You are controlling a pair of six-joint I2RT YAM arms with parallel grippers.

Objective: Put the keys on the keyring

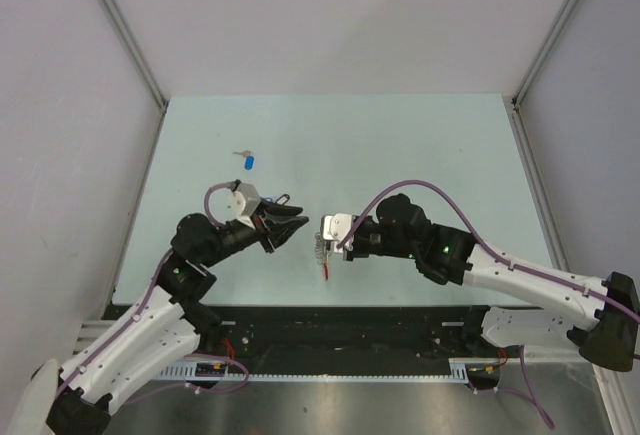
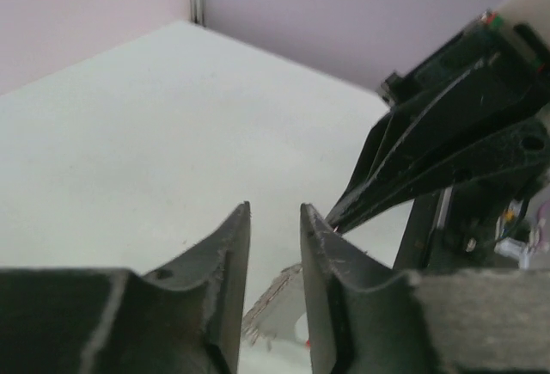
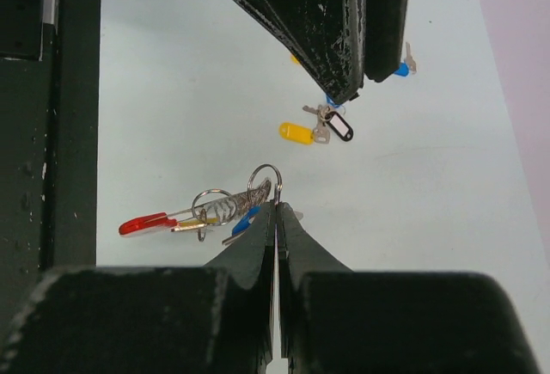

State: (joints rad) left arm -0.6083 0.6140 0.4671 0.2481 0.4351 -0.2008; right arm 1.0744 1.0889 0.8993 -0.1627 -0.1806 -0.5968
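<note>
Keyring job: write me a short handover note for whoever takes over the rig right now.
Left gripper: slightly open, empty, tips close to the right one.
Right gripper: shut on the keyring, at its metal end.
Keys: yellow-tagged key and black-tagged key lie together under the left fingertips; a blue-tagged key lies alone farther back on the table.
Done: a blue tag seems to be on the ring.
Left: thread the loose keys.
</note>
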